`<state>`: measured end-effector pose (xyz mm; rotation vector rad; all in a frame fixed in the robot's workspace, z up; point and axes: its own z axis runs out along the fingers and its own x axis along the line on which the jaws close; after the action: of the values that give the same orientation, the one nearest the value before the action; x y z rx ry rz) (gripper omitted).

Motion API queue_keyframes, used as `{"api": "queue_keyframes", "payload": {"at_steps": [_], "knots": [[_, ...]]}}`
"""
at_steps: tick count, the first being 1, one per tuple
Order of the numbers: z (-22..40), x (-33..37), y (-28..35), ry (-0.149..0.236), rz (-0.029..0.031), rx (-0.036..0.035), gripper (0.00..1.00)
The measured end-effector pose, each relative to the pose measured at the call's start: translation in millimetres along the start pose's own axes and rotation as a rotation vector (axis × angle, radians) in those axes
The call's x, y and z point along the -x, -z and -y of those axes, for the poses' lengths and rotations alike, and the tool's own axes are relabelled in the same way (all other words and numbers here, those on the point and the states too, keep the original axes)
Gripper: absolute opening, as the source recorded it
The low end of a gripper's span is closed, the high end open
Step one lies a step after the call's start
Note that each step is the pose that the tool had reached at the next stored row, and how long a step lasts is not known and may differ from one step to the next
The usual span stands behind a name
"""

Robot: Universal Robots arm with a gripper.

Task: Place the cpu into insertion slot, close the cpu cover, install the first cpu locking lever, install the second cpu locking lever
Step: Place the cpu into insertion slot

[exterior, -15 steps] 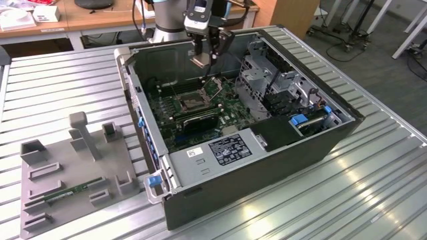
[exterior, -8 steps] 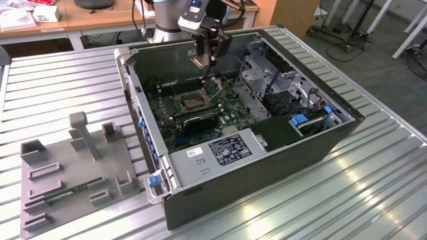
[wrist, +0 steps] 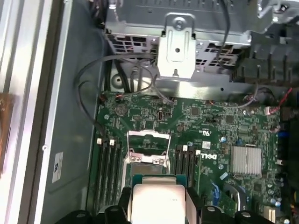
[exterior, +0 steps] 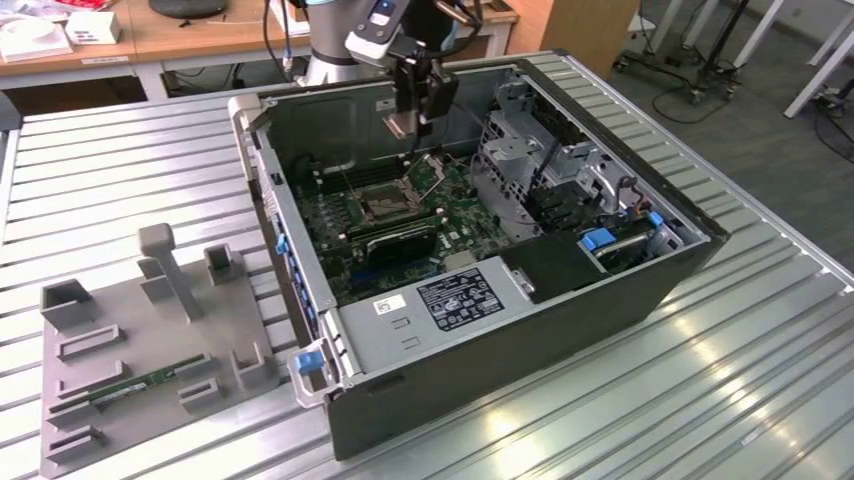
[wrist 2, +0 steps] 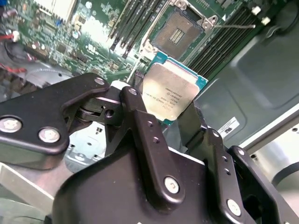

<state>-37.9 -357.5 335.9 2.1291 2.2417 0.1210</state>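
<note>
Here gripper [wrist 2: 164, 109] clamped on cpu [wrist 2: 170, 91]; first wrist view adds raised cpu cover [wrist: 148, 134].

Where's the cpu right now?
In the second wrist view the cpu is gripped in the claw, raised off the green board, short of the open insertion slot beyond it.

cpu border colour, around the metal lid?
Teal-green, framing the silvery-tan top of the cpu; clearest in the second wrist view.
</note>
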Motion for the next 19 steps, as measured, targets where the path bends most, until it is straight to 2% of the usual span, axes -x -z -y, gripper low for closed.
{"api": "queue_keyframes", "payload": {"at_steps": [4, 11, 19], "knots": [[1.2, -0.1, -0.8, -0.044, 0.0042, 0.0006, 0.54], [1.7, -0.2, -1.3, -0.045, 0.0035, 0.0009, 0.54], [12.2, -5.5, -7.2, -0.045, 0.0036, 0.0010, 0.54]]}}
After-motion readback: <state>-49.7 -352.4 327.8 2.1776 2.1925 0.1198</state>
